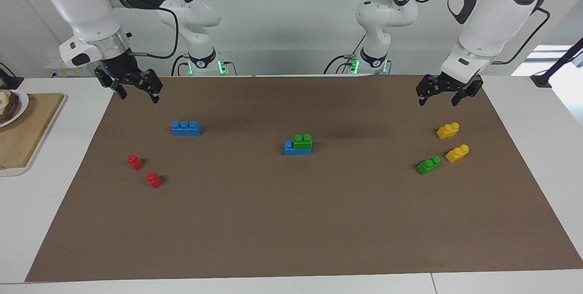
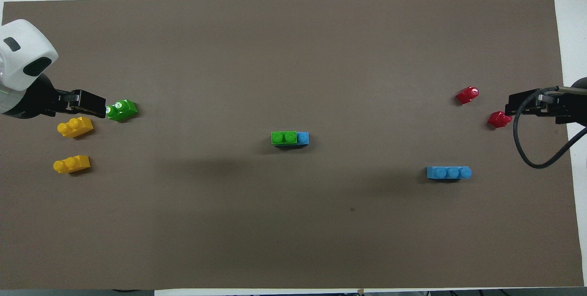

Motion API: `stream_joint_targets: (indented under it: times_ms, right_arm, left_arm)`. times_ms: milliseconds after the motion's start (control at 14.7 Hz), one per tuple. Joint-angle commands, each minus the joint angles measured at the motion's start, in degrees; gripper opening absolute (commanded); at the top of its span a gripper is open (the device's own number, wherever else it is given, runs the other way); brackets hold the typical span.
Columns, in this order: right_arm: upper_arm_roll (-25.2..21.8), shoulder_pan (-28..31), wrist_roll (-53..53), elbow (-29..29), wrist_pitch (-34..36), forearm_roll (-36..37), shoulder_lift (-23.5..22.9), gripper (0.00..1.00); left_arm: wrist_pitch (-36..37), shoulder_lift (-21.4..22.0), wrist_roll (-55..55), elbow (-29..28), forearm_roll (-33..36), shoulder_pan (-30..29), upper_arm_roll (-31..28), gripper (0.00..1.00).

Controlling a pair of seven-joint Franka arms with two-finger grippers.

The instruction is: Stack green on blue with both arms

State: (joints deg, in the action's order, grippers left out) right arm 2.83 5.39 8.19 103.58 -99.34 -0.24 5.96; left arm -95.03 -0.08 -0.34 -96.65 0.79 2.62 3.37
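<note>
Showing two white jointed arms, the left arm [image 1: 483, 16] at upper right of the facing view, the right arm [image 1: 86, 7] at upper left. Wearing dark grey covers over the rounded joints and a silver ring at the right wrist. Trailing thin black cables in loops along the links. Glowing green at both round bases. Ending in black, angular grippers: left gripper [image 1: 448, 90], right gripper [image 1: 132, 84]. Carrying small grey lettering on one dark cover.
</note>
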Motion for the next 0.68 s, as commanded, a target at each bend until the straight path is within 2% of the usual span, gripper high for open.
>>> stream_joint_targets:
  times_ms: [0,613]
  right_arm:
    - [0.68,0.94,-1.69,0.13,0.99,0.85,0.54,1.0]
    - [0.68,0.94,-3.18,0.13,1.08,0.85,0.54,1.0]
  left_arm:
    - [-0.94,0.26,0.78,-0.03,-0.44,0.19,-0.3,1.0]
    - [-0.06,1.23,0.6,0.06,-0.44,0.2,-0.38,1.0]
